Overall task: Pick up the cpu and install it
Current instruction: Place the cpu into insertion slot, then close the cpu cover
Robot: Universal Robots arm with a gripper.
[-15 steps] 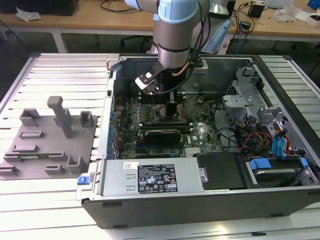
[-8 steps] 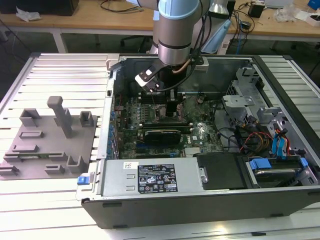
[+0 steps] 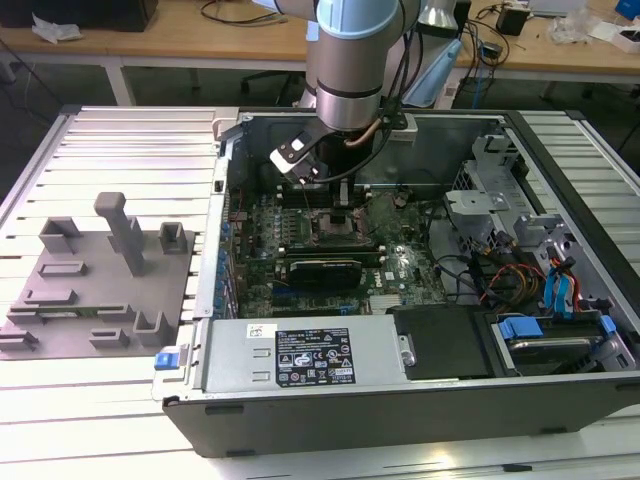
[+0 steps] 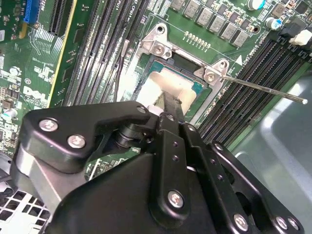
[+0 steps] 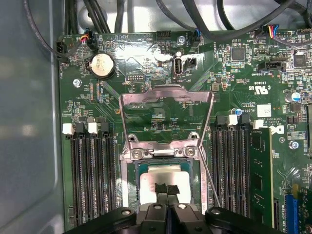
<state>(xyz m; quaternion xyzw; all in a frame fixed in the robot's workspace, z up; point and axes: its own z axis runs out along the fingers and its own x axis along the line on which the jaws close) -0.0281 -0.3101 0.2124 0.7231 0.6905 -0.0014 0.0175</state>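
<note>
The gripper (image 5: 167, 189) was low inside the open computer case (image 3: 420, 410), directly above the socket (image 5: 161, 153) in the middle of the motherboard (image 5: 146, 63). Its two black fingers were pressed together, with nothing visible between them. The tips were at the silver top of the cpu (image 5: 163, 174); I could not tell whether they really touched it. The cpu lay flat inside the socket. The metal cover plate (image 5: 165, 105) of the socket stood raised, and the thin lever (image 4: 263, 90) pointed out over the memory slots (image 5: 92, 170). A grey holder tray (image 3: 100, 280) lay outside the case, at the exterior view's left
</note>
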